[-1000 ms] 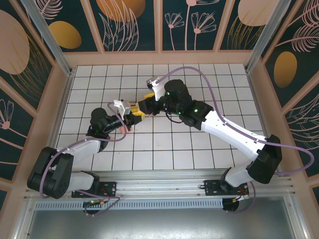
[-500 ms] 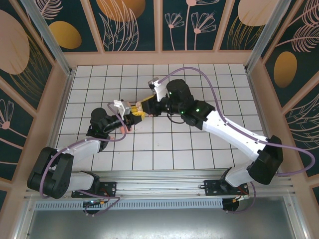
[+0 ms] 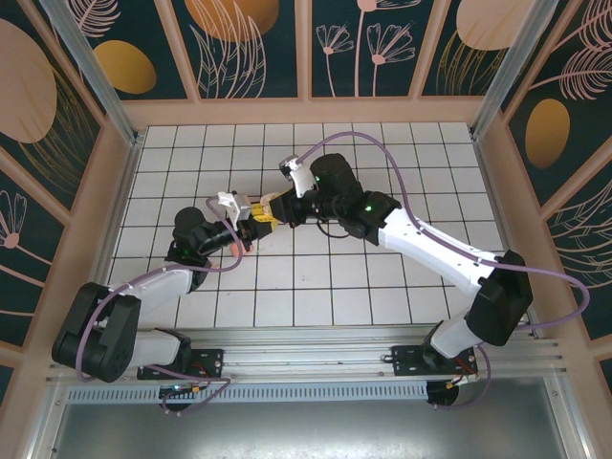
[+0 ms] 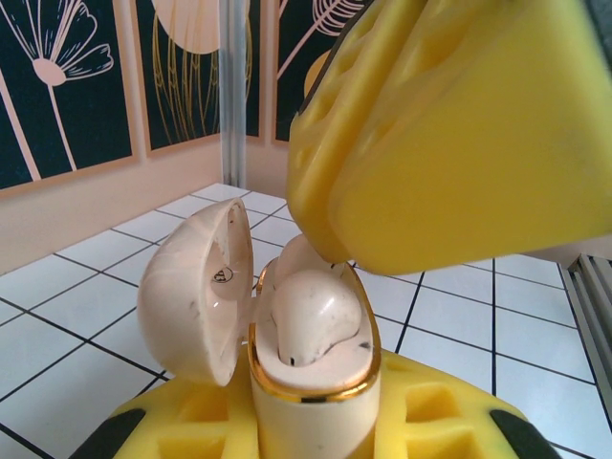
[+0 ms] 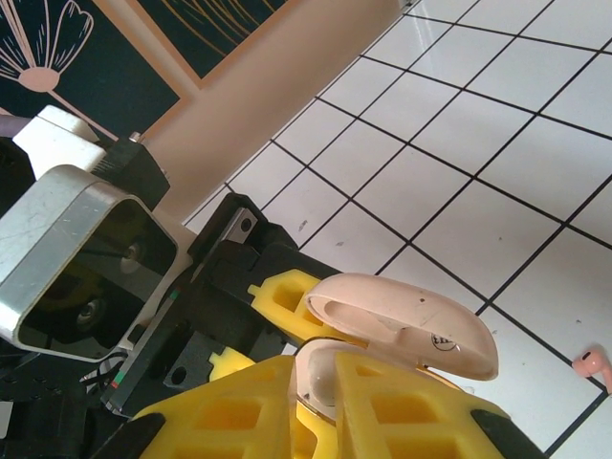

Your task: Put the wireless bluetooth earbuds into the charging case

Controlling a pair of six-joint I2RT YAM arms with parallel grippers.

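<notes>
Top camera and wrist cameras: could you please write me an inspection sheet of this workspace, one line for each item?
Surface: white tiled table with dark grid lines.
Job's things: the case stands upright with its lid open; two earbuds sit in it; a third earbud lies loose on a tile.
Clutter: salmon-pink things on the tiles by the left arm.
Grippers: left gripper is shut on the case; right gripper is shut just above the case opening, and whether it pinches an earbud cannot be told.
Cables: purple cables loop along both arms, away from the case.
Surroundings: walls with leaf-patterned panels; metal rail at the near edge.
</notes>
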